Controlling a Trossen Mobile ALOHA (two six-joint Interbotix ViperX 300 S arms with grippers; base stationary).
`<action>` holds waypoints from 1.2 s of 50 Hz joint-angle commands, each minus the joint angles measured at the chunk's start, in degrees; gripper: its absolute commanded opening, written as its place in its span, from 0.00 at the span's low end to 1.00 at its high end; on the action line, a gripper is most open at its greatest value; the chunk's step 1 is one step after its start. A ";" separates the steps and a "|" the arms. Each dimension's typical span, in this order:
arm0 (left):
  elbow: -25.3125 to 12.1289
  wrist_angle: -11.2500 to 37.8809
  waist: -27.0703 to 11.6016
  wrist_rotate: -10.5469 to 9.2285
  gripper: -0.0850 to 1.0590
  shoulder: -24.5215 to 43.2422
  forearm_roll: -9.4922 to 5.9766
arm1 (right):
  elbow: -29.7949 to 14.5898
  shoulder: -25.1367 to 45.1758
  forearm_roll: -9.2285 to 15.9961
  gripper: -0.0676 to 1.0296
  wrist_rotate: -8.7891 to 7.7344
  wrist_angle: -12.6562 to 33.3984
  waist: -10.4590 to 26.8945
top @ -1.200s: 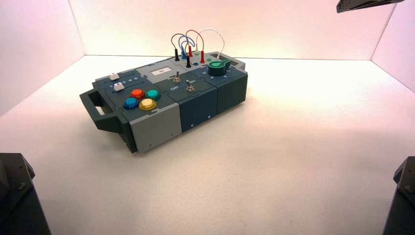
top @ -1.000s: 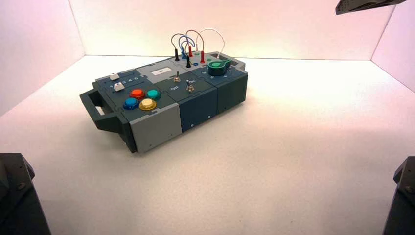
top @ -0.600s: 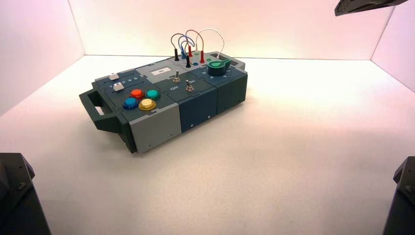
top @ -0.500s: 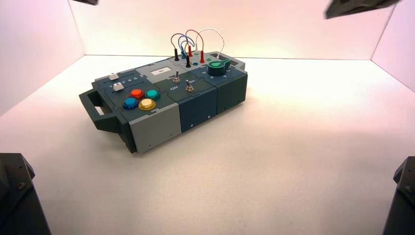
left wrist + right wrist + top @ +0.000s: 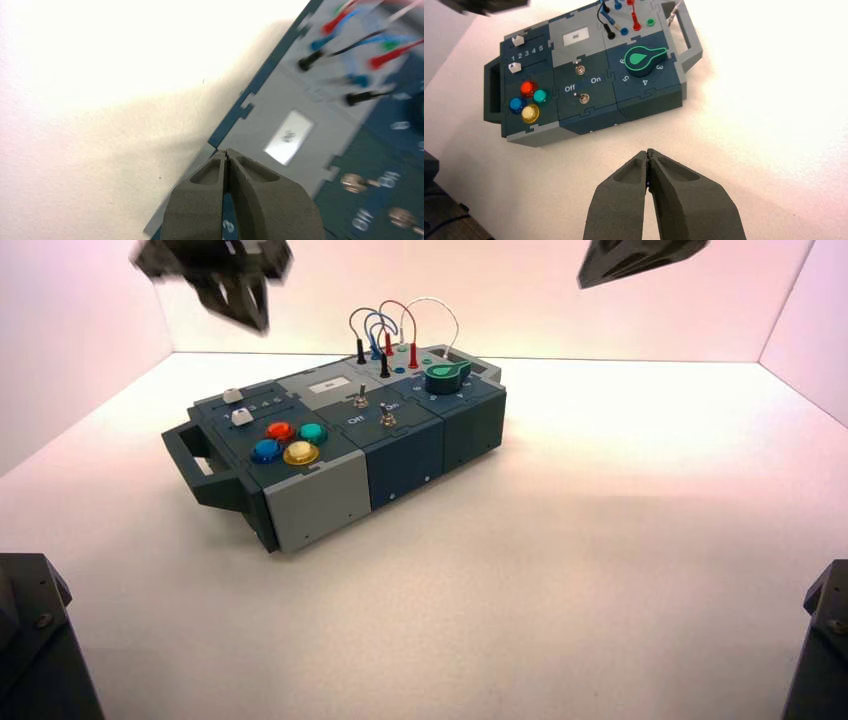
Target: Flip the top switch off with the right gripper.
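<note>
Switch task at approach stage, flip not done

Near first: tabletop (image 5: 520,600), box (image 5: 318,502) set at an angle on it, left of centre. Next, on the middle part of the box's top face, the lower switch (image 5: 584,98), silver with brassy base, leaning toward "Off" – the twin, not the target. Just beyond it, past the white lettering, the top switch (image 5: 580,69); its lever leans less to the "Off" side than the twin's, so probably on. Nothing touches it.

Farther out, right gripper (image 5: 649,154) hangs in the air off the box's right side, well apart from the switch, jaws pressed together, pinching nothing. Left gripper (image 5: 226,152) is up over the box's far left edge, jaws also together, not on any control.

Done: right jaws closed, good for a push. Left: carry them over to the top switch, tip the lever to "Off", back away – basically the whole flip.
</note>
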 commanded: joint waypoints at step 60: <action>-5.10 5.71 0.00 1.41 0.05 12.04 0.09 | -30.85 43.77 4.57 0.04 0.18 -3.96 10.99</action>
